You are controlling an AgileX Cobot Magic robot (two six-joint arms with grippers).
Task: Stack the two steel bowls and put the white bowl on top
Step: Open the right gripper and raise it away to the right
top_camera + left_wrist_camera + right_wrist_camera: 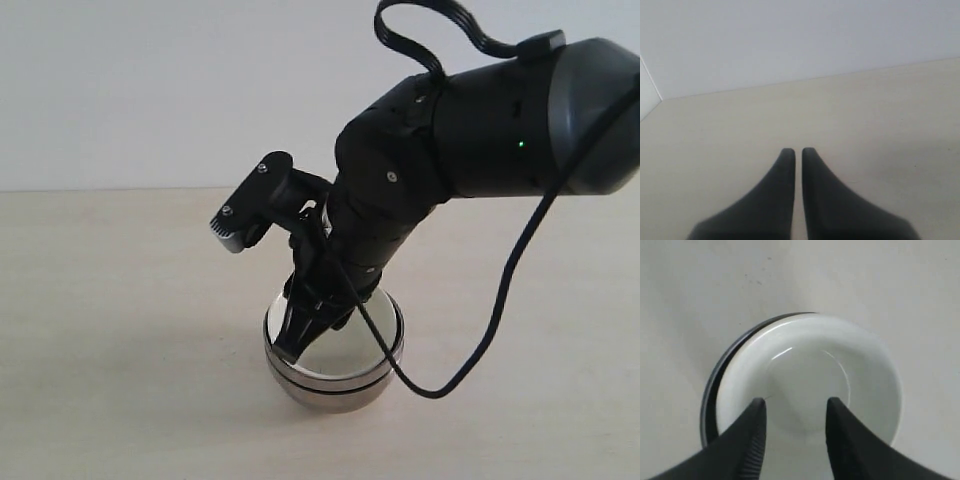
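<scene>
right gripper (pixel 796 402): angled down, jaws apart | left gripper (pixel 794 151): jaws closed together

Pale beige tabletop (pixel 110 340) with faint grain, matte and evenly lit. Behind it, plain white wall (pixel 150 90), meeting the surface along a straight horizontal edge. Soft diffuse light, only weak shadows on the surface.

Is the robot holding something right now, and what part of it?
Nothing. The right hand is open over the white bowl, fingers apart, not pinching it. The left hand is shut and empty.
</scene>
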